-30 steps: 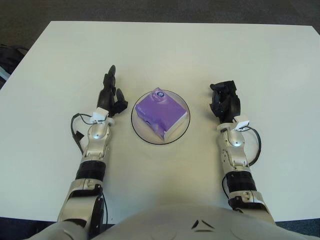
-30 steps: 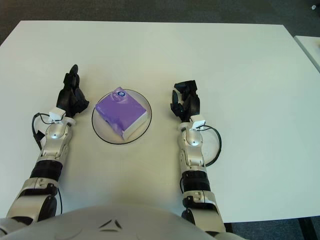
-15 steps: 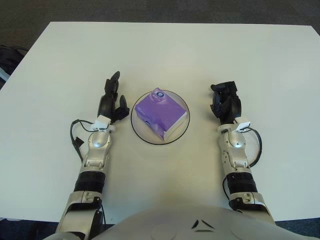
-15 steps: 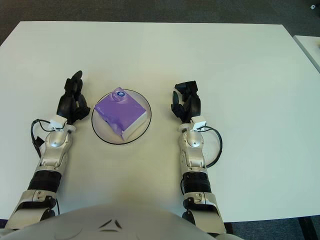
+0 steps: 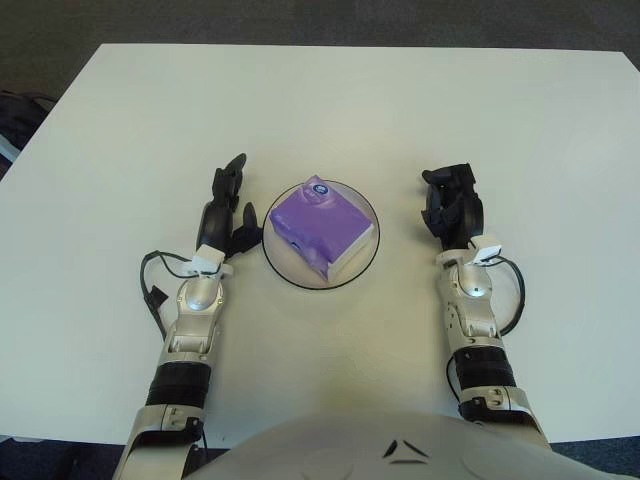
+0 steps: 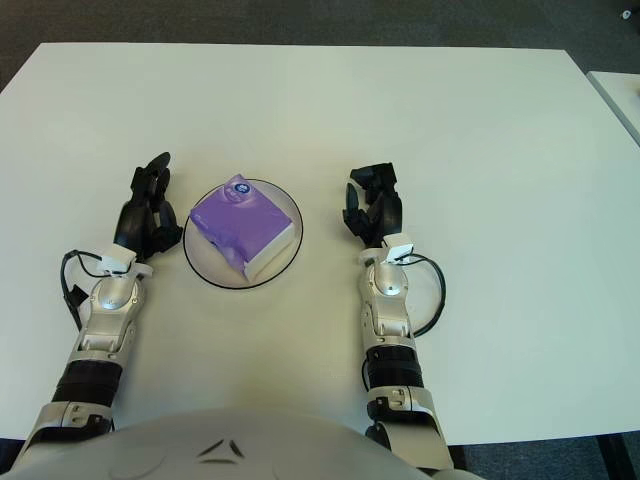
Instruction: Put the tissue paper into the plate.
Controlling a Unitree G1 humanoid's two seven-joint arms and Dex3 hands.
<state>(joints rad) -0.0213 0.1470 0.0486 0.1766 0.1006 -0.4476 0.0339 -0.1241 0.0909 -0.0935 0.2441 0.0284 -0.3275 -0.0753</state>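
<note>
1. Purple tissue paper pack lying inside the plate, sitting flat and turned at an angle, one corner toward the far rim.
2. Plate resting on the white table, between the two hands.
3. Left hand just left of the plate, fingers spread wide and stretched forward, holding nothing, apart from the tissue pack, nearest finger close to the plate's rim.
4. Right hand to the right of the plate, well apart from its rim, fingers loosely bent, gripping nothing.
5. Both forearms lying on the table, nearer the robot than the plate, a black cable looped at each wrist.
</note>
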